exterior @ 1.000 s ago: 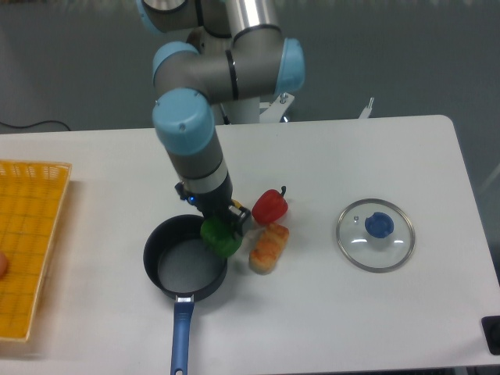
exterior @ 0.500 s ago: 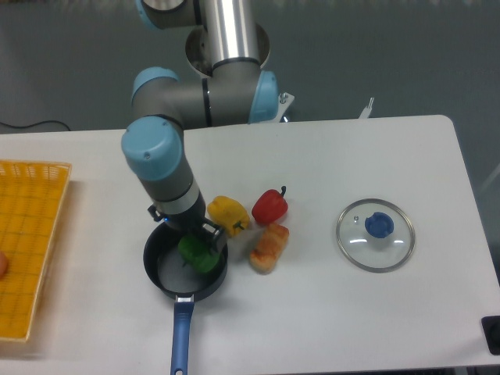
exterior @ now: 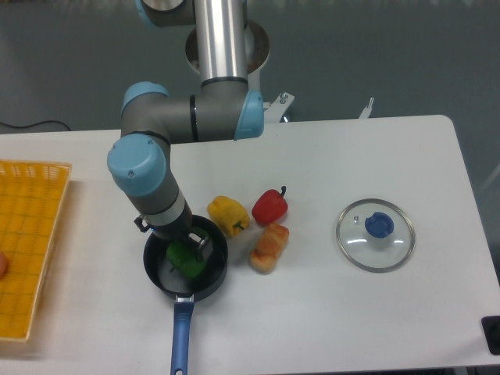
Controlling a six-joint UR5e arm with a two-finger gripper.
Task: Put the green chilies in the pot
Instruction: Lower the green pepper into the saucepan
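**Green chilies inside the pot, my pincer around them**

My pincer (exterior: 185, 251) reaches down into the pot (exterior: 211, 275), and its fingers sit on either side of the green chilies (exterior: 183, 258), closed on them as far as I can see. The chilies are within the pot's rim, over the greyish floor; I cannot tell whether they rest on it or hang just above. The pot stands on the white tabletop (exterior: 328, 156) toward the near left, its blue handle (exterior: 181, 337) pointing to the near edge.

Just right of the pot lies the yellow pepper (exterior: 226, 214), close to the rim. The red pepper (exterior: 269, 206) sits beside it further right, and an orange-yellow piece of food (exterior: 268, 248) lies just near of the red one. Well apart on the right is the glass lid (exterior: 375, 234) with its blue knob. A yellow basket (exterior: 31, 234) sits at the left edge.
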